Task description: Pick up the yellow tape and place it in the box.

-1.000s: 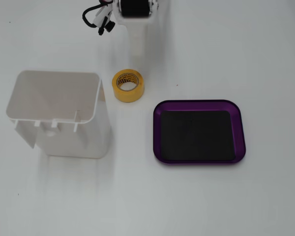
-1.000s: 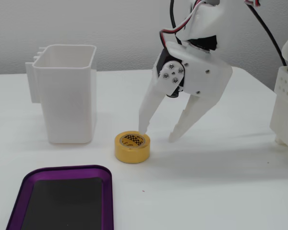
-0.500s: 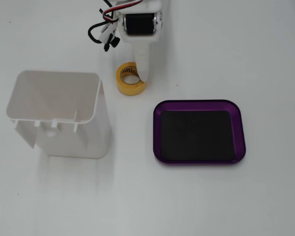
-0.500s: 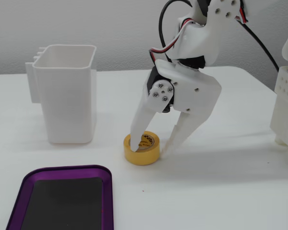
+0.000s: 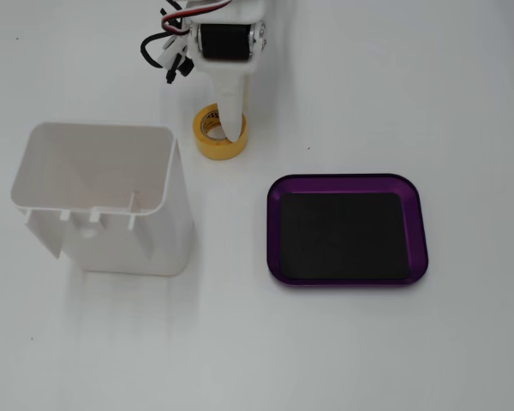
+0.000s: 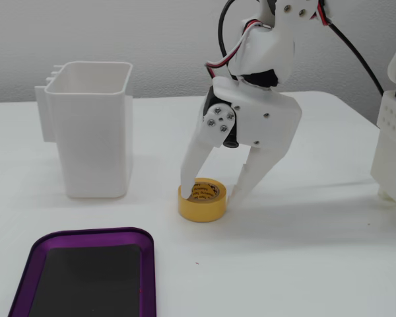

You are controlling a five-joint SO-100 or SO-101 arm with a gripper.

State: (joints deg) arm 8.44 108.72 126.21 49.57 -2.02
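The yellow tape (image 5: 209, 147) lies flat on the white table, above and between the two containers in a fixed view; it also shows in the other fixed view (image 6: 202, 209). My gripper (image 6: 211, 191) is lowered over it with the jaws apart. One finger (image 6: 190, 173) reaches into the roll's hole and the other finger (image 6: 245, 185) stands against its outer wall. From above, the gripper (image 5: 230, 118) covers the roll's far edge. The purple tray with a black base holds nothing; it also shows at the lower left (image 6: 86, 238).
The box, a tall white open-top container (image 5: 103, 197), stands left of the tape in a fixed view and at the back left in the other (image 6: 92, 132). A white robot part (image 6: 393, 132) stands at the right edge.
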